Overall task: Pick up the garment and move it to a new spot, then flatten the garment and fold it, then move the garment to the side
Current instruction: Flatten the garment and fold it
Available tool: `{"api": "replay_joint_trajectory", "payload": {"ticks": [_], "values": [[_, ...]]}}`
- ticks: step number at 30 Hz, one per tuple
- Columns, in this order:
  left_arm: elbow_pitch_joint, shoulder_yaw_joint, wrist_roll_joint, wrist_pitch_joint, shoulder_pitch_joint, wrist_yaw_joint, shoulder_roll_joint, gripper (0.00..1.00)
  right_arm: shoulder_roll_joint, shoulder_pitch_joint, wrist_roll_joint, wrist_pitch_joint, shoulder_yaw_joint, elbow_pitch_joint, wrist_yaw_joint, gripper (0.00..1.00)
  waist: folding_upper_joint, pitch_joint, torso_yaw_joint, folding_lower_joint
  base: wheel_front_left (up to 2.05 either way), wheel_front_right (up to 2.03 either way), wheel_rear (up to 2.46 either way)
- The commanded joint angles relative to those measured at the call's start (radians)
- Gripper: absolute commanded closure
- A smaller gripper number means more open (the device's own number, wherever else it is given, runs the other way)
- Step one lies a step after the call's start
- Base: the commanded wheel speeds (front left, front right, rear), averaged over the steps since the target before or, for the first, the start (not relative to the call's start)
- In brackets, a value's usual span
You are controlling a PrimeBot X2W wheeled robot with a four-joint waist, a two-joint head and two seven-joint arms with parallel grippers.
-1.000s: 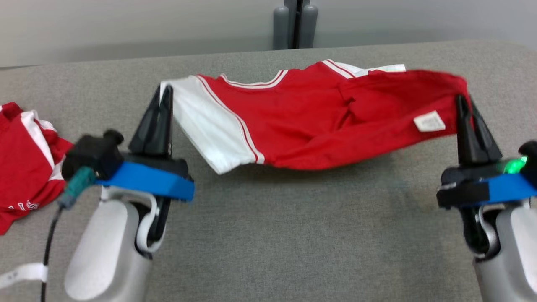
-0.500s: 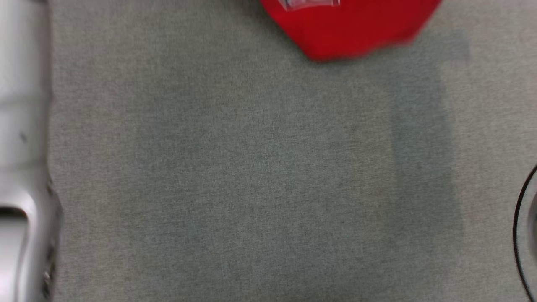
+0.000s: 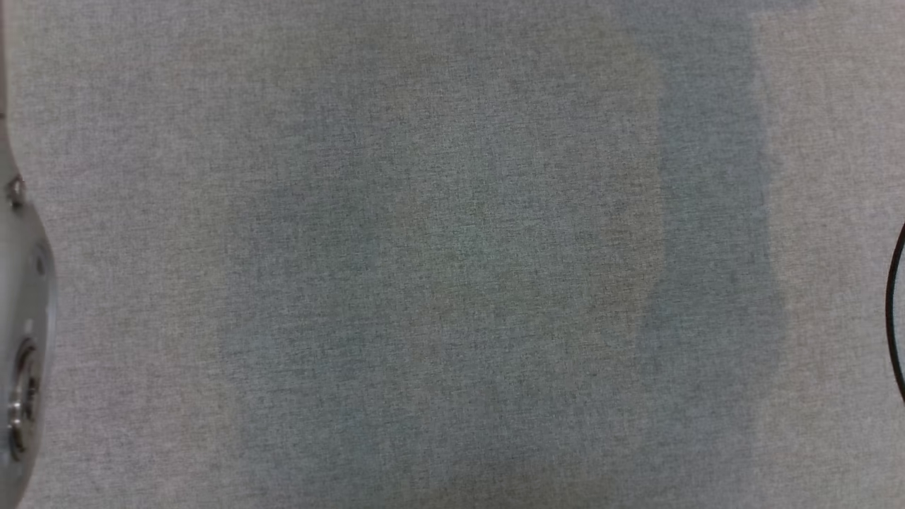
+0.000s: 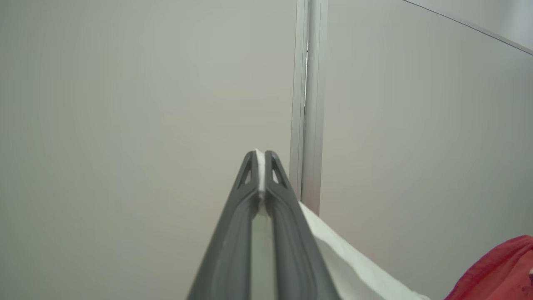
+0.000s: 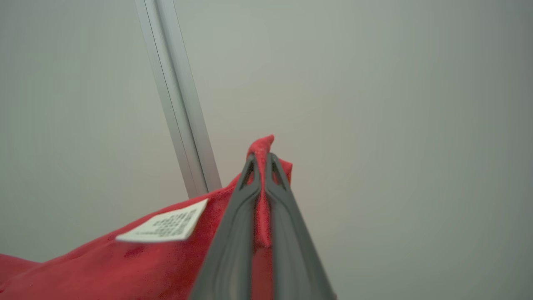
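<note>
The garment is red with a white panel. In the left wrist view my left gripper (image 4: 260, 156) is shut on the garment's white edge (image 4: 358, 266), which runs off to the lower right toward red cloth. Red fabric (image 5: 125, 266) bearing a white care label (image 5: 166, 227) hangs from my right gripper (image 5: 261, 158) in the right wrist view; that gripper is shut on a pinched red corner. Both grippers point up at a pale wall, holding the garment in the air.
The head view looks straight down on grey table cloth (image 3: 452, 254), with a pale forearm (image 3: 21, 339) at its left edge and a dark cable (image 3: 896, 318) at its right edge. A metal wall post (image 4: 308, 104) stands behind the grippers.
The head camera has tipped down, so the garment and both grippers have left its picture. The garment was stretched between both shut grippers a second ago and both grips hold.
</note>
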Motion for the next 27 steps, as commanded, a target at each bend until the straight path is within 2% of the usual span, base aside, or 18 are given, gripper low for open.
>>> {"api": "replay_joint_trajectory", "payload": {"ticks": [1,6,10,14,21,27], "values": [[0.009,-0.017,-0.016,-0.009,0.023,-0.006,-0.003,1.0,-0.002,0.034,0.013,-0.006,0.017,0.017,0.001,1.0,0.0,0.002,0.002,-0.0001,0.0,0.0,0.0],[-0.011,-0.078,-0.073,-0.043,0.156,-0.004,0.01,1.0,0.003,0.159,0.058,-0.011,0.062,0.011,0.001,1.0,0.0,-0.004,0.01,-0.0001,0.0,0.0,0.0],[-0.073,-0.08,-0.107,-0.06,0.327,-0.004,0.033,1.0,0.014,0.337,0.095,-0.012,0.056,-0.079,0.001,1.0,0.0,-0.022,0.012,-0.0001,0.0,0.0,0.0],[-0.19,-0.06,-0.114,-0.064,0.574,0.001,0.06,1.0,0.039,0.559,0.109,-0.012,0.042,-0.192,0.001,1.0,0.0,-0.066,0.008,-0.0001,0.0,0.0,0.0],[-0.518,0.042,-0.093,-0.064,1.07,0.082,0.078,1.0,0.09,0.909,0.125,-0.012,0.042,-0.329,0.001,1.0,0.0,-0.16,0.001,-0.0001,0.0,0.0,0.0],[-0.702,0.084,-0.107,-0.065,1.452,0.134,0.057,1.0,0.113,1.15,0.145,-0.012,0.04,-0.391,0.001,1.0,0.0,-0.244,0.011,-0.0001,0.0,0.0,0.0]]}}
